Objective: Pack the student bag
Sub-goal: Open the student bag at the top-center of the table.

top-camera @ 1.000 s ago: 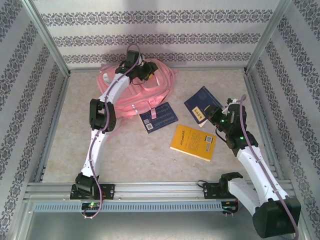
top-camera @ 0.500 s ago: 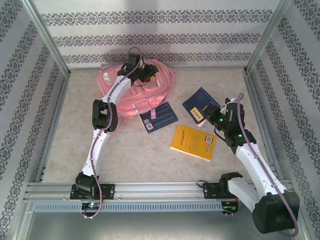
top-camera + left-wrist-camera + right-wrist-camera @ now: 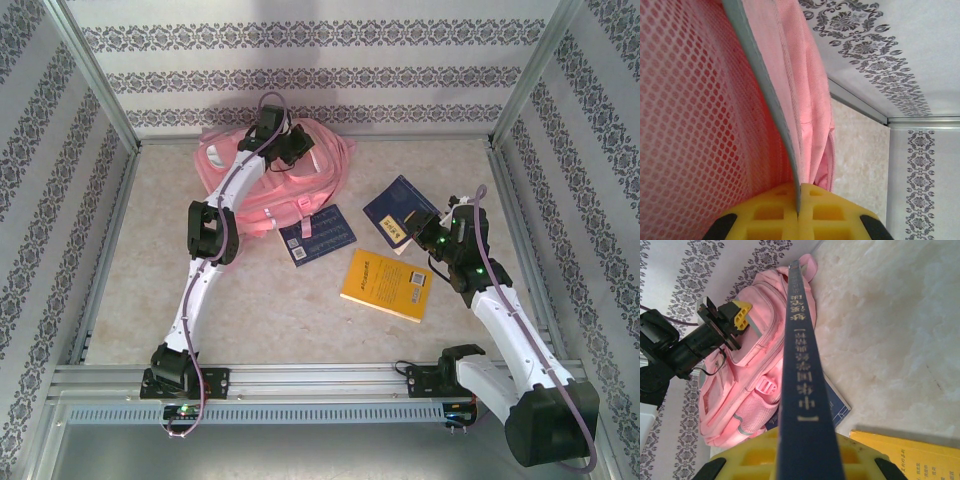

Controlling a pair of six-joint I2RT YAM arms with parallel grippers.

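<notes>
Student bag (image 3: 740,390) trim (image 3: 765,95) is pinched by left pincer (image 3: 799,200); right pincer (image 3: 807,442) clamps blue book (image 3: 800,365).

Light over my pale marbled worktop (image 3: 270,300) is bright, soft and even, coming from above, and the shadows are faint. At my left wrist the large pink fabric backpack (image 3: 690,125) sits so near that its mesh blurs. At my right wrist the dark blue book (image 3: 802,390) goes soft at its near end, and the worktop washes out pale.

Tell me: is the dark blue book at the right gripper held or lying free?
Held. The right gripper clamps the dark blue book between its yellow fingers, spine towards the camera. Whether it clears the table, I cannot tell.
</notes>
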